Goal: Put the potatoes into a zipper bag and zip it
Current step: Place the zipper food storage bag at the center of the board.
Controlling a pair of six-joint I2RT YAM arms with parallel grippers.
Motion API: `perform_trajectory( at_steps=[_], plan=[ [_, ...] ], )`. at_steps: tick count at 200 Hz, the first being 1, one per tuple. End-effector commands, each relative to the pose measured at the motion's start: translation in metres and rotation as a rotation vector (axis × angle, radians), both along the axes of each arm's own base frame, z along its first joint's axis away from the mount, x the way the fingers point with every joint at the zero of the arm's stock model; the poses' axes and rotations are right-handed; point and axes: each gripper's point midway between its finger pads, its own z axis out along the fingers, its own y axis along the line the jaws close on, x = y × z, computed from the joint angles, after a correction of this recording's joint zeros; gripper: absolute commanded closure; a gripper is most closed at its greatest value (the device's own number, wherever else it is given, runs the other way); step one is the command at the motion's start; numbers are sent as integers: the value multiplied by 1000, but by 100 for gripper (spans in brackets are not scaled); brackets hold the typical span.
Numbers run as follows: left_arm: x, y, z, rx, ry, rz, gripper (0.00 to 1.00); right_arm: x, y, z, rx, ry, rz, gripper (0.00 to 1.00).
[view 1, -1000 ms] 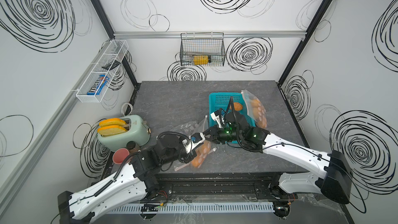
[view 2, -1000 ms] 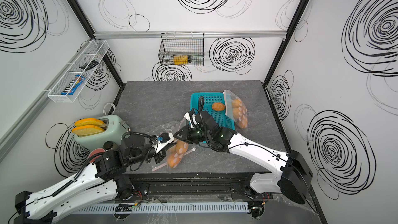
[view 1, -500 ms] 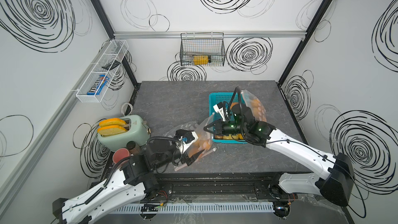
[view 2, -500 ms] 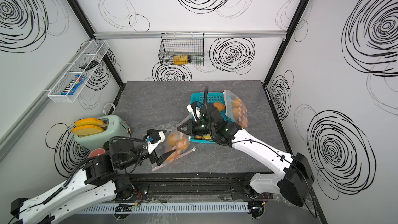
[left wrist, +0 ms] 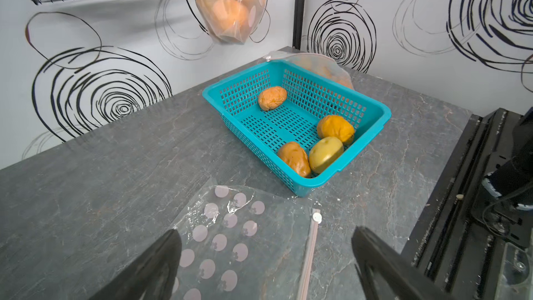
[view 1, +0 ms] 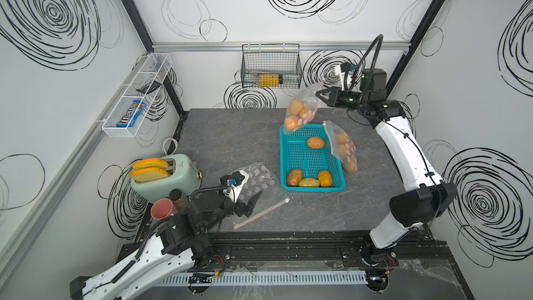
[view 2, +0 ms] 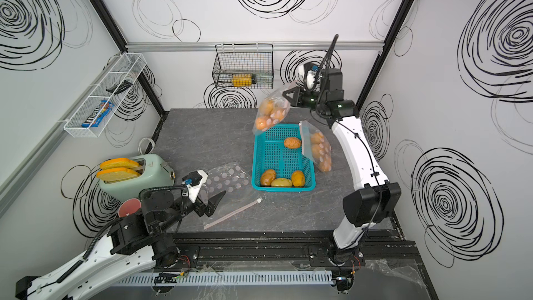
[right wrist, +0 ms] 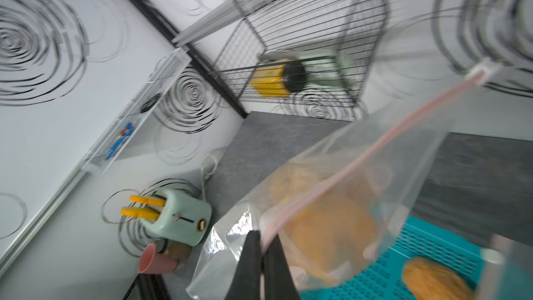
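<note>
While my right end effector [view 1: 318, 94] clenches the zip edge of a hanging bag [view 1: 310, 97] sagging with potatoes [view 1: 295, 108] above the basket [view 1: 281, 154], my left end effector [left wrist: 265, 235] hangs released over an empty bag [view 1: 261, 181]; the film looks slippery, so I'd hold by the stiffer zip strip.

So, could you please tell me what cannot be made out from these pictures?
- Potatoes in the lifted bag: uncountable, motion-blurred in the right wrist view, overlapping in both top views.
- Leaning bag: the basket wall hides most of it in the left wrist view.
- Yellow item in the wall rack: too small, behind wires, in both top views.
</note>
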Motion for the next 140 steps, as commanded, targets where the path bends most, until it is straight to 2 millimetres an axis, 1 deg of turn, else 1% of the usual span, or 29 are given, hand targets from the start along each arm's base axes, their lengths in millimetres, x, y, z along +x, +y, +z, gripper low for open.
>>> perform_trajectory(
  at_steps=[1,12,17,31,37,58,72,88,105,113,128,140],
  plan=[
    [6,3,2,-50,28,50,4,14,-82,-41,-103,118,-153,100],
    [7,3,-2,-52,49,61,4,25,-131,-46,-174,150,-264,100],
    [6,-1,-3,-50,54,44,4,29,-151,-54,-200,187,-315,100],
    [3,-8,-6,-45,68,0,4,35,-184,-67,-248,240,-375,100],
    [3,-9,-7,-42,75,-3,4,37,-195,-74,-262,266,-407,100],
    [3,-12,-11,-34,86,-17,4,41,-224,-102,-349,334,-490,100],
    [2,-14,-12,-35,91,-24,4,41,-235,-127,-416,402,-522,100],
    [2,-15,-13,-36,92,-29,4,38,-238,-156,-517,477,-530,100],
    [1,-16,-14,-34,98,-40,4,32,-220,-181,-612,521,-477,100],
    [1,-17,-15,-32,100,-41,4,29,-203,-195,-667,534,-426,100],
    [2,-17,-16,-31,103,-42,4,22,-161,-215,-783,528,-309,100],
    [2,-17,-15,-32,102,-41,4,15,-136,-229,-880,509,-242,100]
  ],
)
